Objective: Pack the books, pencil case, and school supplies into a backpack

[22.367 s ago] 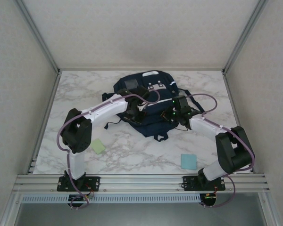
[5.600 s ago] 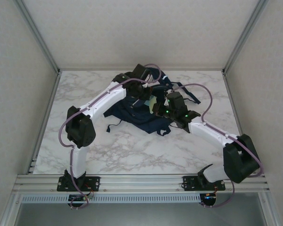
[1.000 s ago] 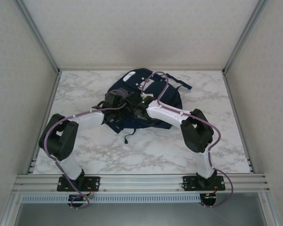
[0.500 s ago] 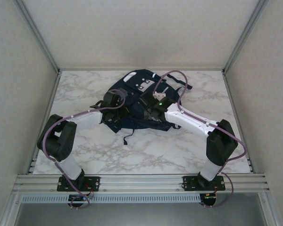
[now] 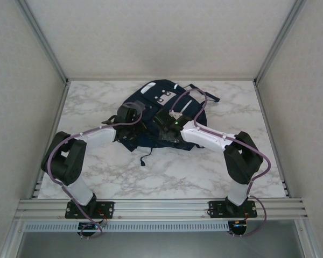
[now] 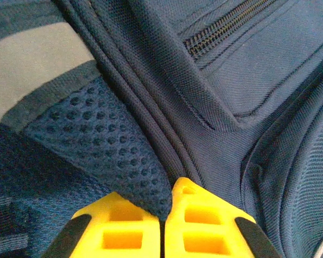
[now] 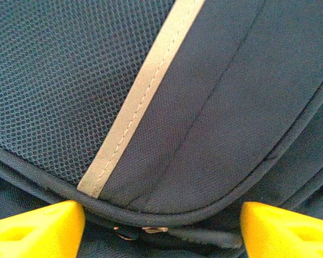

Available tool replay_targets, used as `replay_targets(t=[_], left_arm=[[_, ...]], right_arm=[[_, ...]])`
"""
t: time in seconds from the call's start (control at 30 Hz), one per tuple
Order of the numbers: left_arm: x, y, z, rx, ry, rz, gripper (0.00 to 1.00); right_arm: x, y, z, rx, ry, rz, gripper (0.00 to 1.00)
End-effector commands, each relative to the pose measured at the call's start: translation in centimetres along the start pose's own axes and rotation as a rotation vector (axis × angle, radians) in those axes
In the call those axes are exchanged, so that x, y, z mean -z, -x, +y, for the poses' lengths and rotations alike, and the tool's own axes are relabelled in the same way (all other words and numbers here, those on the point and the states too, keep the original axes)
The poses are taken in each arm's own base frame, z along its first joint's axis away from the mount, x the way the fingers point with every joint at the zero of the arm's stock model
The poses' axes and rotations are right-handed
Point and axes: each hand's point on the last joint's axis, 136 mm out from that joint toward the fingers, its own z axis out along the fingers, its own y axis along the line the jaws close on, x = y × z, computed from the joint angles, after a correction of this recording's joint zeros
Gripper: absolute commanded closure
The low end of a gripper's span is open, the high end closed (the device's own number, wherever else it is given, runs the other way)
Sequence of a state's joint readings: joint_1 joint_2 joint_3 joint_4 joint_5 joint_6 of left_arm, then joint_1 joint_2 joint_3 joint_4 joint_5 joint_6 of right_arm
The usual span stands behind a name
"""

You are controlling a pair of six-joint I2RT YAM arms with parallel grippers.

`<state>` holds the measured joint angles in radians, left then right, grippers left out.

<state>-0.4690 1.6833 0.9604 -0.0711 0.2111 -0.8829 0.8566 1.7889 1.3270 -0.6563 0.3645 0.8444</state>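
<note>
The backpack [image 5: 151, 99] lies flat on the counter [image 5: 237, 107], toward the back and middle, with both arms reaching onto its near side. The left gripper [image 6: 164, 201] is pinched closed on a fold of the bag's mesh fabric just beside a ridge of piping. Judging by that hold, it is there to pin or tension the cloth, so the bag does not slide or bunch while the other arm works. The right gripper [image 7: 161, 228] is spread wide, one finger to each side of a small metal zipper pull [image 7: 133, 231] tucked under the curved edge of the flap, below the white stripe [image 7: 140, 107]. It grips nothing yet — it looks lined up to close on that pull and run the zipper.
</note>
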Motion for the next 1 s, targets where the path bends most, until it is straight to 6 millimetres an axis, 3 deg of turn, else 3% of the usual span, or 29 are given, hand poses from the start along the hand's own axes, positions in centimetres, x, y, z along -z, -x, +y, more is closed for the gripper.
replay_targets(t=[0.0,0.2,0.5,0.67,0.83,0.97], left_arm=[[1.5,0.4,0.3,-0.025,0.002,-0.014,1.00],[1.9,1.2,1.1,-0.018,0.026,-0.023,1.00],[3.5,3.0,2.0,-0.024,0.052,-0.075,1.00],[4.1,4.6,3.0,-0.027,0.084,-0.112,1.00],[4.0,6.3,3.5,-0.026,0.107,-0.137,1.00],[3.7,7.9,4.4,-0.022,0.133,-0.155,1.00]], right_arm=[[-0.4,-1.7,-1.1,0.031,0.000,0.023,0.35],[-0.4,-2.2,-0.2,0.109,0.121,0.010,0.57],[0.1,-1.6,0.5,0.205,0.196,0.001,0.80],[0.4,-1.7,0.7,0.231,0.220,0.013,1.00],[0.7,-2.0,1.1,0.248,0.268,0.033,1.00],[0.4,-2.5,-0.4,0.331,0.234,0.056,1.00]])
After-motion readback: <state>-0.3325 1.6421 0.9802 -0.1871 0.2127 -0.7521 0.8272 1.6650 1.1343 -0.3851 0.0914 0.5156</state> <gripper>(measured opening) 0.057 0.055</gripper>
